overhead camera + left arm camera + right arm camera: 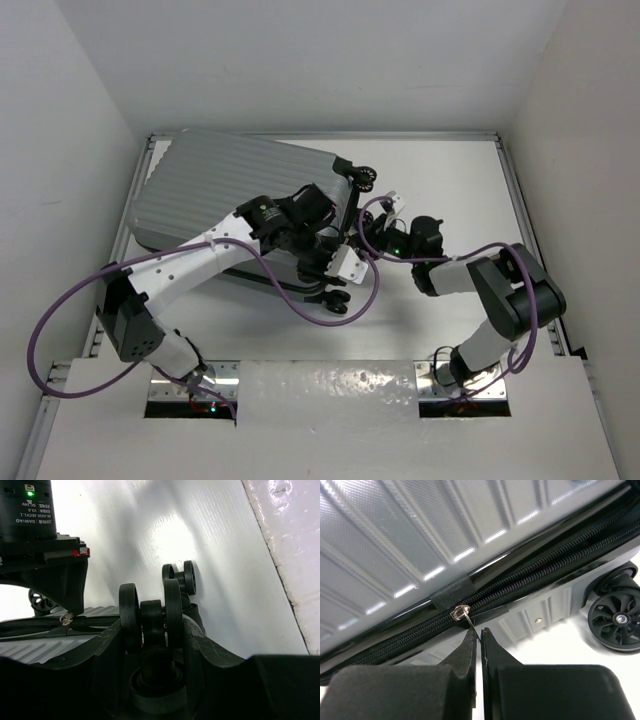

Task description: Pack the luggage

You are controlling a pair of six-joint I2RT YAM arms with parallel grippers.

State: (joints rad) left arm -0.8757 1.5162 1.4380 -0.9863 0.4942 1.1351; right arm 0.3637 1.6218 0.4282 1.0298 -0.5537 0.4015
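Note:
The luggage (225, 185), a silver-grey ribbed hard-shell suitcase, lies closed at the back left of the table. My left gripper (335, 268) (150, 635) is shut on one of its black twin caster wheels (172, 607), with a jaw pressed against each side. At the case's right edge, my right gripper (367, 235) (480, 636) is shut on the thin metal zipper pull (471, 624). The silver slider (459, 612) sits on the black zipper next to a fabric tab. Right of the slider the teeth run in two separate rows.
Another caster (617, 620) stands at the case's corner, and a further one (186, 577) rests near the white wall. White walls close in the table on the left, back and right. Purple cables (300, 300) loop from both arms in front of the case.

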